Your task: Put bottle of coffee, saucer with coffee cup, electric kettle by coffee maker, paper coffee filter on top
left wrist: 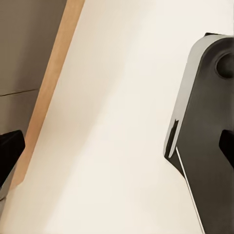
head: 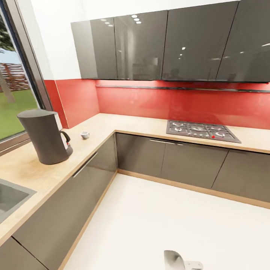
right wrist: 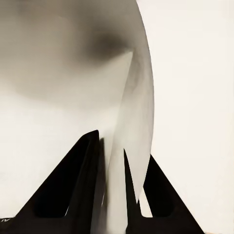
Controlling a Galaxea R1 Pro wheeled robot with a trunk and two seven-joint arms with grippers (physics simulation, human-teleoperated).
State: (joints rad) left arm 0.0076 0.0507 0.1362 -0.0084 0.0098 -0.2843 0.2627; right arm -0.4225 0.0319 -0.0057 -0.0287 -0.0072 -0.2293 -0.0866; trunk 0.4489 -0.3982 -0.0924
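White paper coffee filter (right wrist: 131, 112) sits pinched between the right end effector (right wrist: 113, 161) fingers, nearly closed on its thin wall. Left end effector: its opening cannot be judged. Far ahead, the grey coffee maker (head: 45, 137) and small coffee cup (head: 85, 135) stand on the wooden surface (head: 33, 168).

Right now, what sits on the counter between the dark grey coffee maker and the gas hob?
In the head view, a small white cup on bare wooden countertop.

Head view overlooks corner countertop (head: 112, 125); wrist views face floor (left wrist: 122, 122) closely.
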